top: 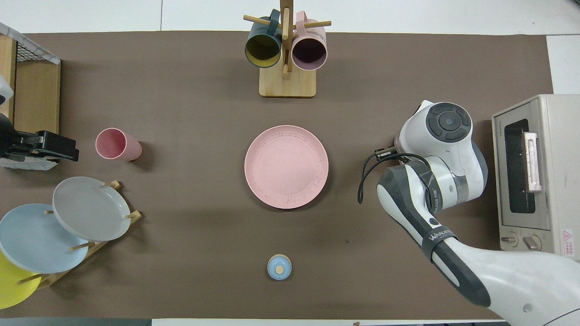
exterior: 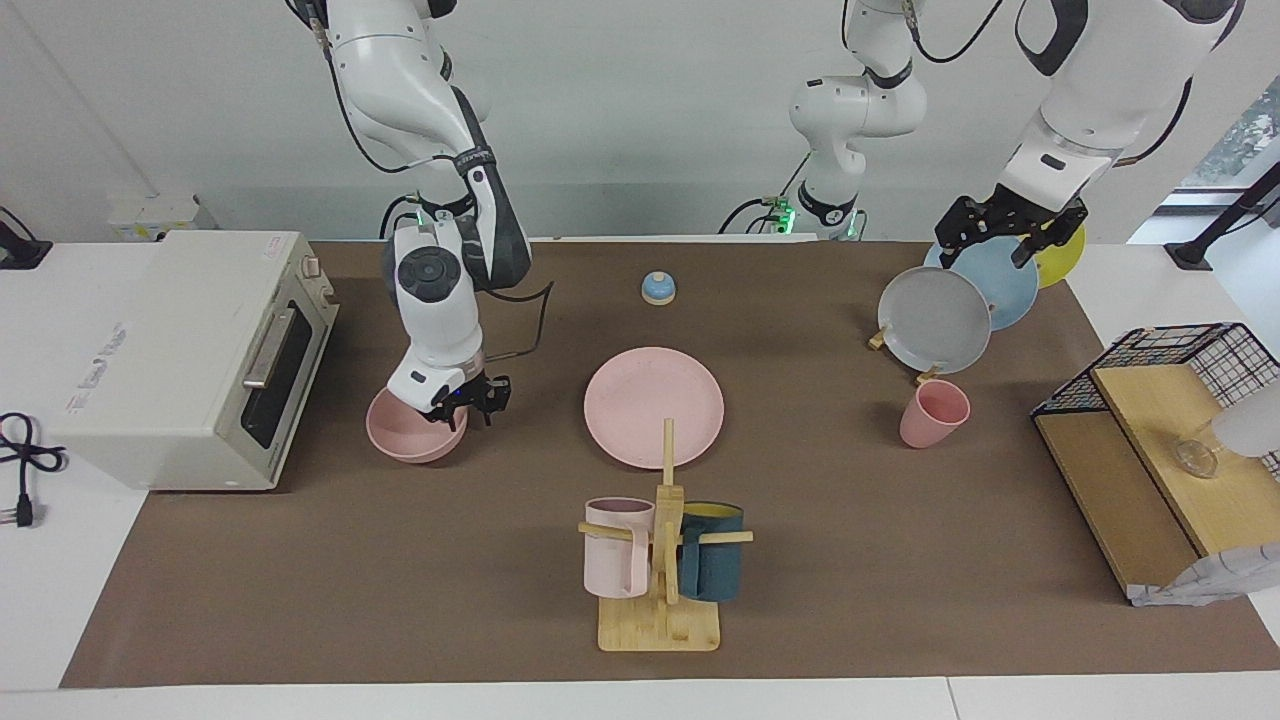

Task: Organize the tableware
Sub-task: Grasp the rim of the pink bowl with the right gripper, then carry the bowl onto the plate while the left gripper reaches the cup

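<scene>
The pink bowl (exterior: 405, 435) sits in front of the toaster oven, toward the right arm's end of the table. My right gripper (exterior: 468, 402) is down at the part of the bowl's rim that faces the plate. In the overhead view the right arm's wrist hides the bowl. The pink plate (exterior: 654, 406) (top: 286, 166) lies flat at the table's middle. Toward the left arm's end, the pink cup (exterior: 934, 413) (top: 117, 144) stands beside the plate rack. My left gripper (exterior: 985, 248) hangs open and empty high above the table near the pink cup.
A toaster oven (exterior: 190, 355) stands at the right arm's end. A wooden mug tree (exterior: 660, 560) with a pale pink and a teal mug is farthest from the robots. The rack holds grey (exterior: 933, 320), blue and yellow plates. A small blue bell (exterior: 658, 288) and a wire shelf (exterior: 1160, 440) are also here.
</scene>
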`<action>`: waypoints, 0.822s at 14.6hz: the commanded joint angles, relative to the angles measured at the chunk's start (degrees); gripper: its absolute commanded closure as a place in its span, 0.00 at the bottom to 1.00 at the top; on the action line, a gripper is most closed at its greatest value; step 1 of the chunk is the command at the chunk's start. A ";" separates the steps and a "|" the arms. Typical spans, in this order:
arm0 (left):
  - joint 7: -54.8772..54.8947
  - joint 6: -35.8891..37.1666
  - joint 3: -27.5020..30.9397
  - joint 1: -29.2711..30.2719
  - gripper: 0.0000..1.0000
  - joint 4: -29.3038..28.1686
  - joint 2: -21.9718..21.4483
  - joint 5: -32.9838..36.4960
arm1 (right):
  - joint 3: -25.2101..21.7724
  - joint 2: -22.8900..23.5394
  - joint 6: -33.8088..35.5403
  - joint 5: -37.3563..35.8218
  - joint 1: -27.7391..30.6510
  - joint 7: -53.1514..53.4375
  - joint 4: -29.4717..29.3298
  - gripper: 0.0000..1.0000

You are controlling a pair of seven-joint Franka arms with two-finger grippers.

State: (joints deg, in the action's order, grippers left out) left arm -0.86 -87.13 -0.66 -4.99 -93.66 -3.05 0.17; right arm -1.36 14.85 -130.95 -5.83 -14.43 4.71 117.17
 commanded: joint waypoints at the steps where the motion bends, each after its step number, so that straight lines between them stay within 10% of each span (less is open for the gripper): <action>1: 0.07 -2.95 0.40 -0.11 0.00 -1.53 -0.30 -0.26 | 0.13 0.09 3.14 -0.58 -0.07 -1.02 -2.82 1.00; 6: -0.81 -8.22 0.57 0.07 0.00 -0.74 7.07 -1.58 | 0.04 3.59 17.62 -1.28 -6.12 2.12 -17.29 1.00; 12: -4.05 -20.77 0.57 -0.02 0.00 -3.96 17.11 -1.49 | 0.22 20.02 34.88 -1.64 -23.26 26.18 -48.94 1.00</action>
State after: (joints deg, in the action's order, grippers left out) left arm -3.56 -104.36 -0.45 -4.94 -95.17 13.25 -0.49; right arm -0.94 25.68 -99.13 -6.39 -33.60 24.14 80.48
